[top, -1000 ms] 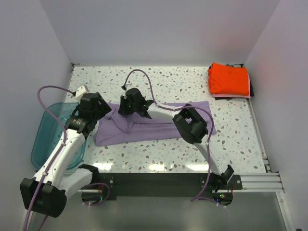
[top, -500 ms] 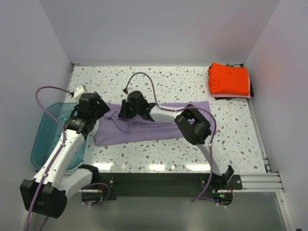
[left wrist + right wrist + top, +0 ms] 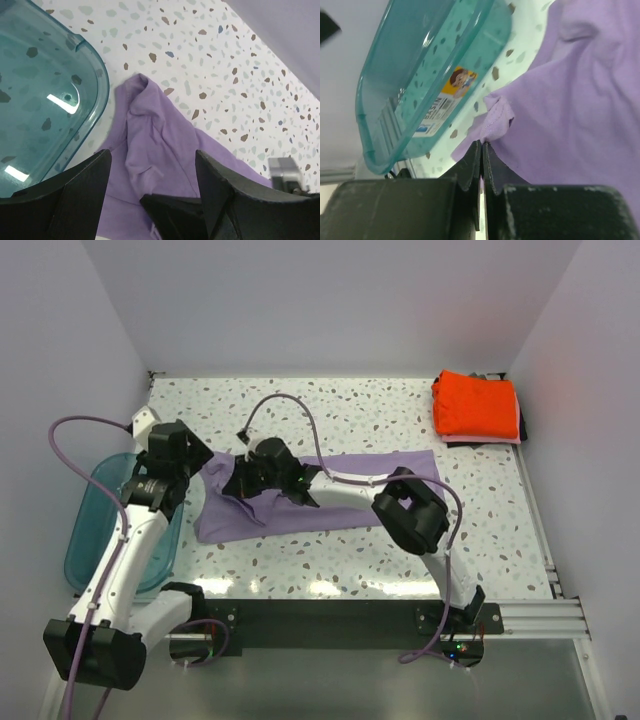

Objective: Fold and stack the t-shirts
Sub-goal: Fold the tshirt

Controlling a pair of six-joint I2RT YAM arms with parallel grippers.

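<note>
Your right jaws just snapped together on the edge of the lavender-purple cloth t-shirt [image 3: 570, 100]; your left jaws stayed apart above it, so folding could start.

The overhead camera is looking down from behind my bases [image 3: 190, 602] at 6 o'clock, taking in the whole table [image 3: 400, 410]. My left wrist camera is peering closely past my left fingers [image 3: 75, 200]; the right one is hugging my right fingers [image 3: 465, 172]. All three are sharing the purple shirt [image 3: 300, 520] and the tub [image 3: 85, 525] toward 9 o'clock.
</note>
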